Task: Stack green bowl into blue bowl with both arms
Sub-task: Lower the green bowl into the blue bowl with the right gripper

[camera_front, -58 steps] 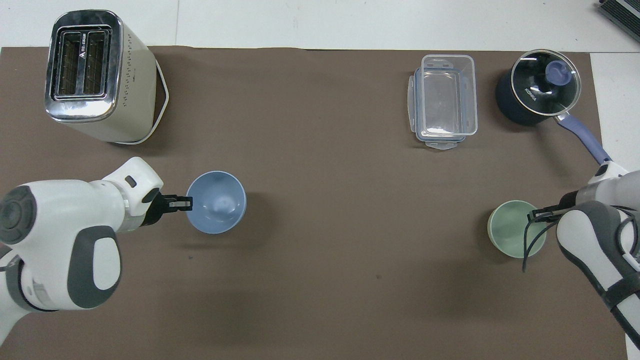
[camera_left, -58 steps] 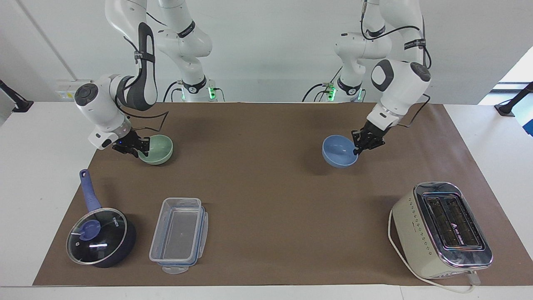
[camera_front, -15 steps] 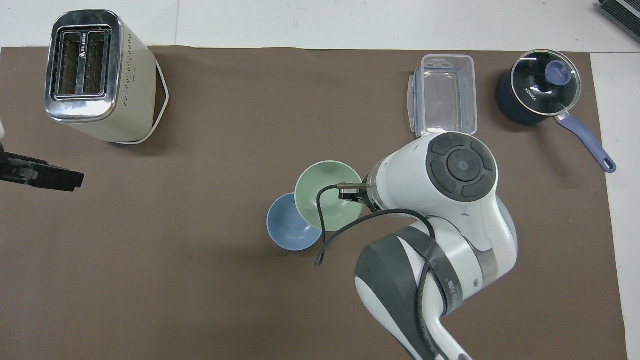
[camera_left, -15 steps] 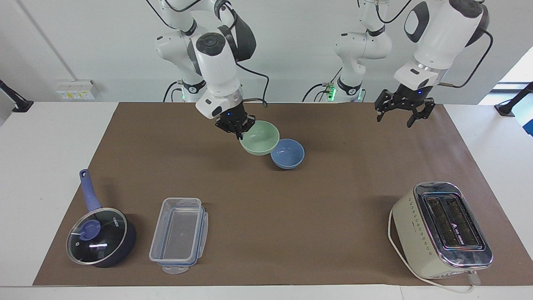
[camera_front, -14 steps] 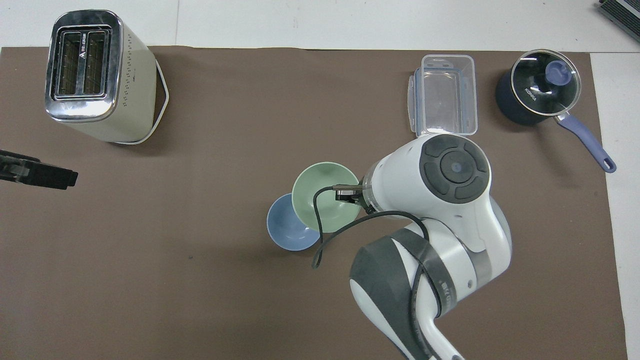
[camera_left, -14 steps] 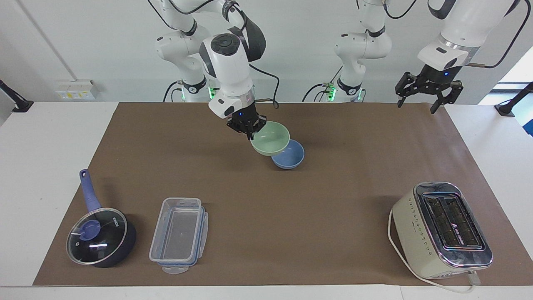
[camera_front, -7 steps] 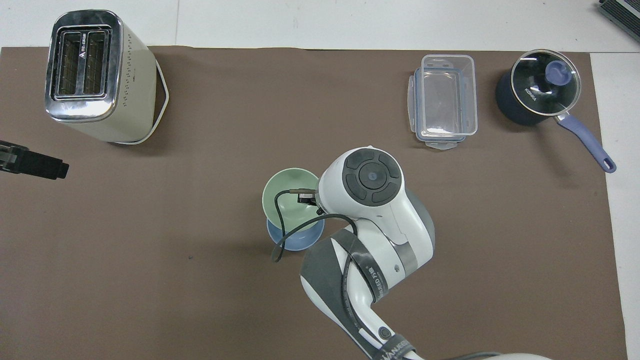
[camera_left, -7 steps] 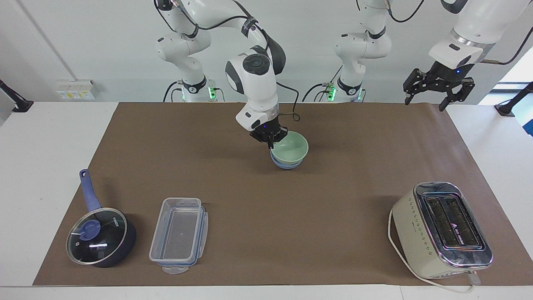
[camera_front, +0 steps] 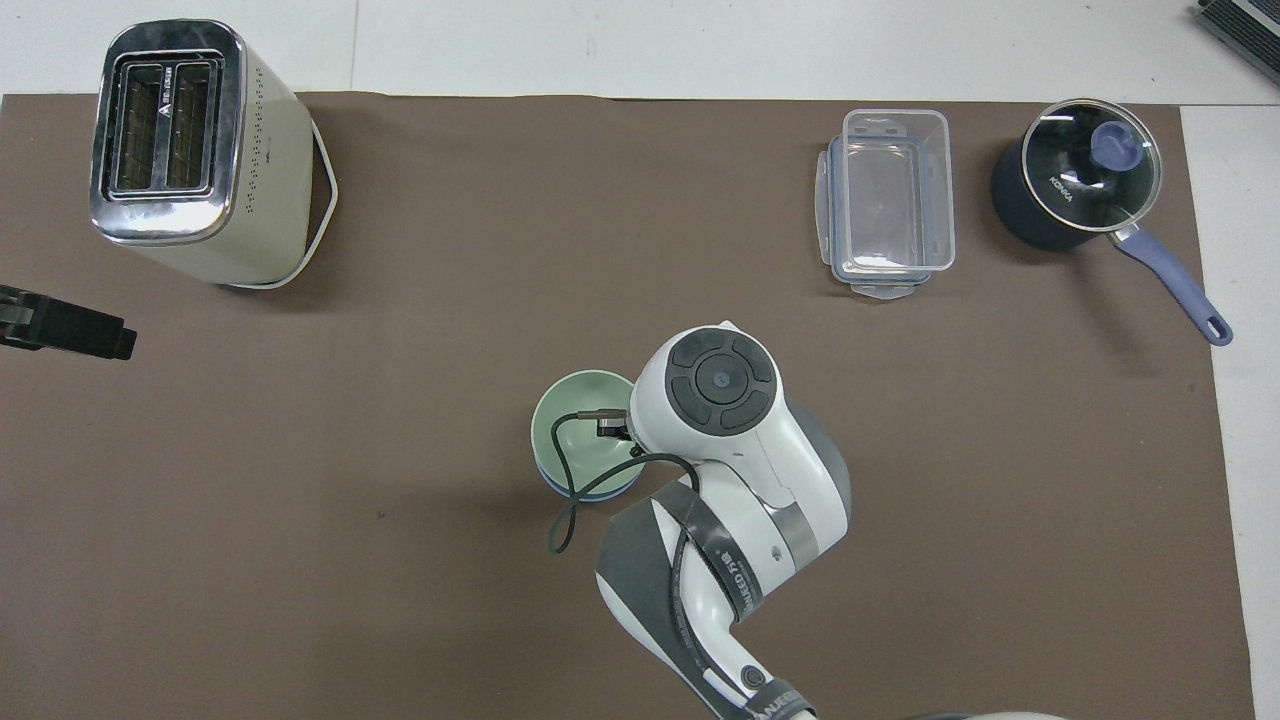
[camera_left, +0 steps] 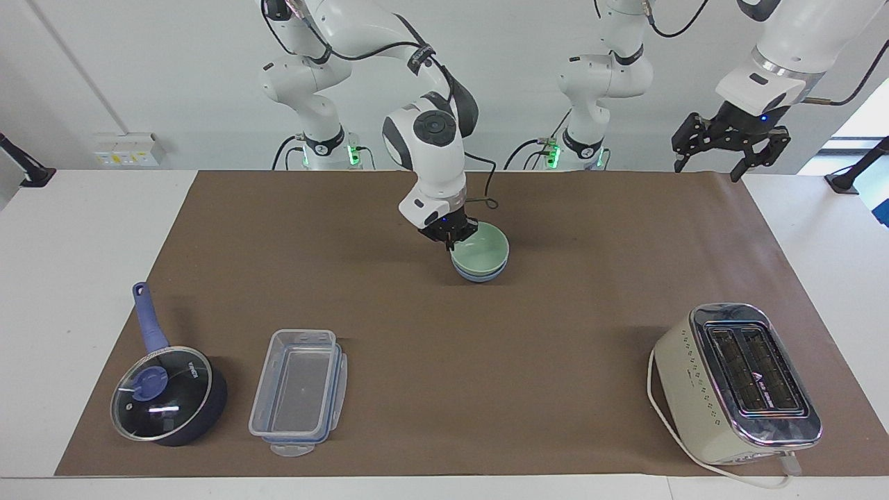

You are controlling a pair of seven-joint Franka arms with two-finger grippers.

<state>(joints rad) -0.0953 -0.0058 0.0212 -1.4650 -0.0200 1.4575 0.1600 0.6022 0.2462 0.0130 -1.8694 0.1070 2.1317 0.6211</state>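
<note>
The green bowl (camera_left: pixel 484 248) sits nested in the blue bowl (camera_left: pixel 479 276) at the middle of the brown mat; only the blue bowl's lower wall shows under it. My right gripper (camera_left: pixel 450 235) is shut on the green bowl's rim, on the side toward the right arm's end. In the overhead view the right gripper (camera_front: pixel 612 426) reaches over the green bowl (camera_front: pixel 575 425), and a sliver of the blue bowl (camera_front: pixel 590 493) shows. My left gripper (camera_left: pixel 722 158) is open and empty, raised over the mat's edge at the left arm's end; it also shows in the overhead view (camera_front: pixel 65 325).
A cream toaster (camera_left: pixel 736 382) stands at the left arm's end, farther from the robots than the bowls. A clear plastic container (camera_left: pixel 298 392) and a dark blue lidded saucepan (camera_left: pixel 167 392) stand toward the right arm's end, also farther out.
My right gripper carried the green bowl from the right arm's end to the middle and lowered it into the blue bowl. My left gripper released the blue bowl and rose away.
</note>
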